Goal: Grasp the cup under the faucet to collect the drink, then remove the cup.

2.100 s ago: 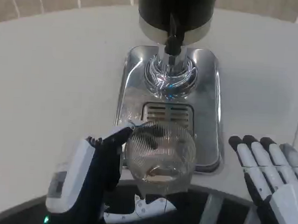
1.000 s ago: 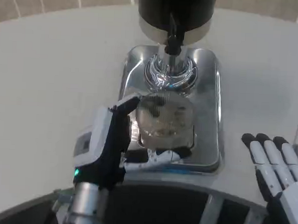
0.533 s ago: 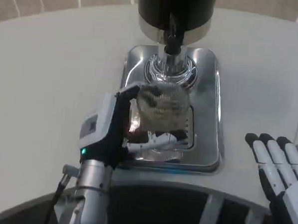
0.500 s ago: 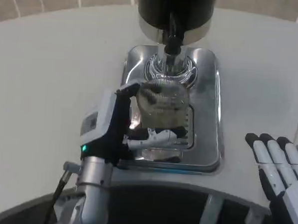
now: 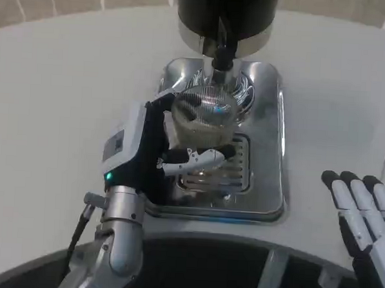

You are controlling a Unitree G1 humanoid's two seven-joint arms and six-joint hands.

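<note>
A clear ribbed cup (image 5: 203, 119) is held over the steel drip tray (image 5: 270, 132), right below the black faucet (image 5: 222, 50) of the dark dispenser (image 5: 226, 13). My left hand (image 5: 143, 151) grips the cup from its left side, thumb wrapped across the front. The cup's rim sits just under the spout. My right hand (image 5: 363, 221) rests at the lower right with its fingers apart and nothing in it.
The drip tray has a slotted grate (image 5: 217, 168) in front of the cup. White table (image 5: 66, 86) spreads to the left and right. A dark curved table edge (image 5: 250, 269) runs along the bottom.
My left hand has carried the cup away from me, from over the tray's front to under the faucet. My right hand has slid slightly to the right.
</note>
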